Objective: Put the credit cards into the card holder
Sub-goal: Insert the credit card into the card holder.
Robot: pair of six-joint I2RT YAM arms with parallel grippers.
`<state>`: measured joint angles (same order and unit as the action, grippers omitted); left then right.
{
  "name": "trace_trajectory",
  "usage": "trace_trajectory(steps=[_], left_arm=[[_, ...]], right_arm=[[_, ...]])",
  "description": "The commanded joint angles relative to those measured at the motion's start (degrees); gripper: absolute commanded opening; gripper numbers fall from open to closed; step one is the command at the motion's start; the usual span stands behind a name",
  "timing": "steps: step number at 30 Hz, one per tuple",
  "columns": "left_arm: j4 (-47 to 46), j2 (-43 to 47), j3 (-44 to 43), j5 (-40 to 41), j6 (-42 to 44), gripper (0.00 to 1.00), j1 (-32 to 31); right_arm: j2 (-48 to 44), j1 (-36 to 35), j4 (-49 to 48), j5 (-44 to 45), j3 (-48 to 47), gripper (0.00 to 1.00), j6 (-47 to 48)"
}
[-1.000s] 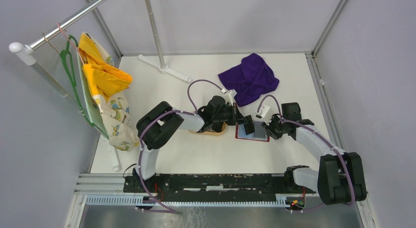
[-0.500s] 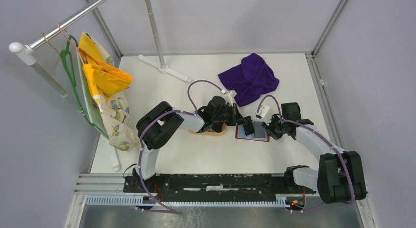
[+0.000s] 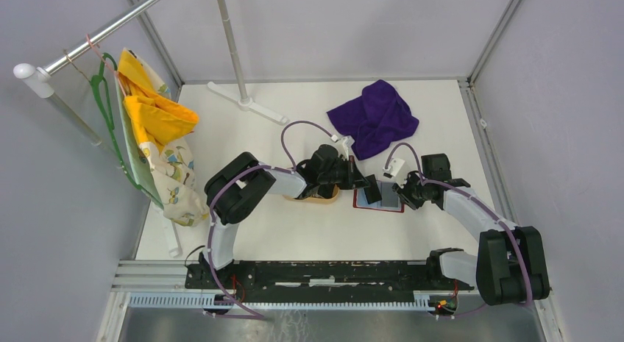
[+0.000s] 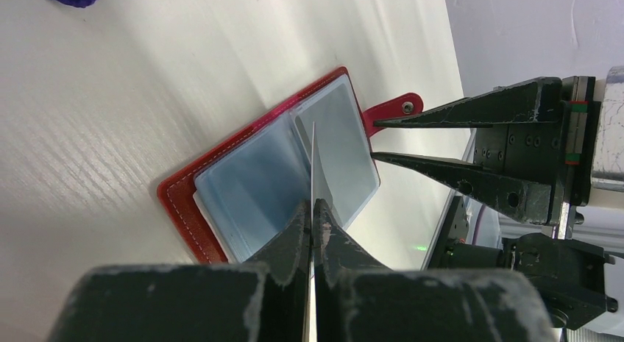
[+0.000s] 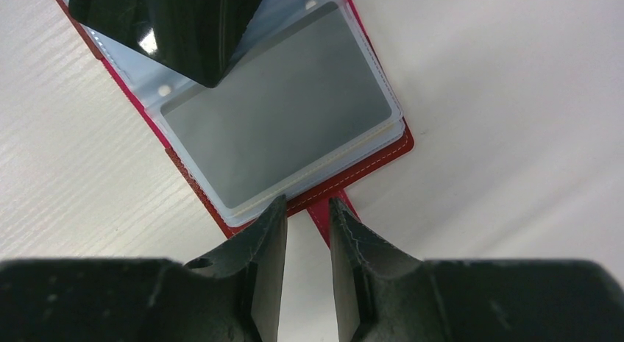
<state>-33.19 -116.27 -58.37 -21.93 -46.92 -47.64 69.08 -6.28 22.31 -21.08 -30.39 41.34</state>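
The red card holder (image 3: 377, 207) lies open on the table, with clear sleeves facing up. A grey card (image 5: 276, 121) sits in its right-hand sleeve. My left gripper (image 4: 312, 206) is shut on a black card (image 5: 169, 26). It holds the card edge-on over the holder's middle fold, and the card shows as a thin line in the left wrist view (image 4: 313, 154). My right gripper (image 5: 307, 206) is open, low at the holder's right edge, with the red snap tab (image 5: 324, 217) between its fingers. It also shows in the left wrist view (image 4: 375, 140).
An oval tan wooden tray (image 3: 316, 197) sits just left of the holder, under the left arm. A purple cloth (image 3: 375, 118) lies behind. A white stand base (image 3: 246, 103) and hanging clothes (image 3: 154, 136) are at the back left.
The left gripper has shifted the black card very slightly over the holder. The right arm has barely moved.
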Motion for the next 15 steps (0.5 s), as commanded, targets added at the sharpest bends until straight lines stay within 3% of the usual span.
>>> trace_trajectory(steps=[1,15], left_arm=[[-0.6,2.4,0.7,1.2,-0.5,0.02,0.1],[-0.6,2.0,1.2,0.7,-0.4,0.02,0.3]], right_arm=[[0.2,-0.3,-1.4,0.3,-0.1,0.33,-0.7],[0.3,-0.5,-1.4,0.4,0.0,0.33,-0.7]])
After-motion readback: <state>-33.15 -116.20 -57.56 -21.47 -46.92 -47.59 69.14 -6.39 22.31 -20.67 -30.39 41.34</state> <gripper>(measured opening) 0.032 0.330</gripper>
